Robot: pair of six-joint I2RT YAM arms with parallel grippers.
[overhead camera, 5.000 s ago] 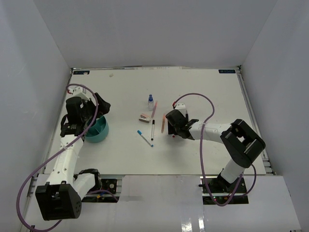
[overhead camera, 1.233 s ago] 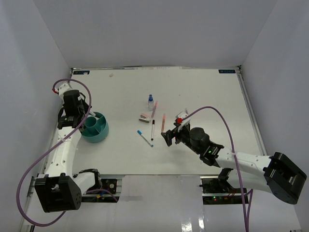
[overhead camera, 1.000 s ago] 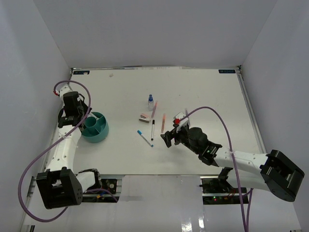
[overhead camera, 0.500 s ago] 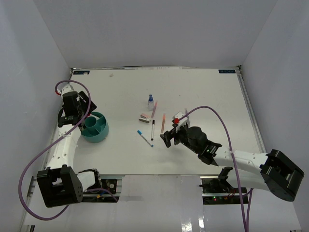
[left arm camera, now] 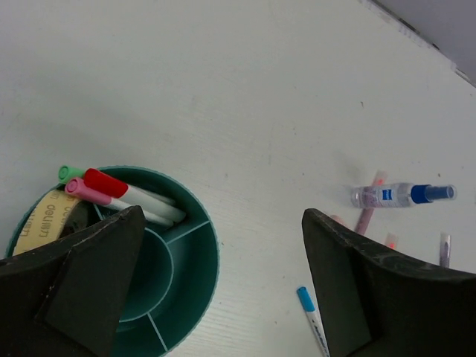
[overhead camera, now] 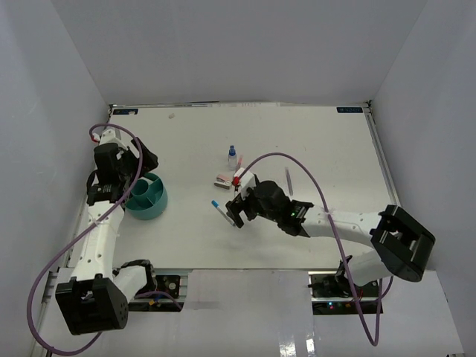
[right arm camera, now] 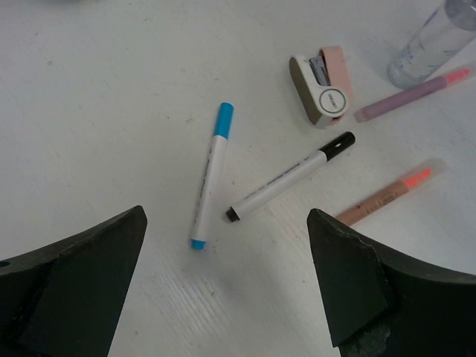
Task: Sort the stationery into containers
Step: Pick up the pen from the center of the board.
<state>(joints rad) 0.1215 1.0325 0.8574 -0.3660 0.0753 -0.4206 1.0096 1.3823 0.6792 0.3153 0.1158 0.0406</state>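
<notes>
Inside teal cup (left arm camera: 212, 253): markers (left arm camera: 137, 197), tan roll of tape.

Seen from above, the cup (overhead camera: 158, 207) sits at 9 o'clock on the table (overhead camera: 312, 134), well apart from the stationery near the centre. In the left wrist view, the stowed markers (left arm camera: 126, 197) lie in its 12 o'clock compartment and a roll of tape in the 9 o'clock one.

In the right wrist view:
- The block (right arm camera: 323, 93) lies just beside the loose marker (right arm camera: 290, 178), at its 12 o'clock.
- The short pen (right arm camera: 210, 175) lies at the loose marker's 9 o'clock.
- The capped pen (right arm camera: 387, 193) lies at its 3 o'clock.
- The slim pen (right arm camera: 413, 93) lies at the block's 3 o'clock.
- The bottle (right arm camera: 433, 37) lies at the slim pen's 1 o'clock.
</notes>
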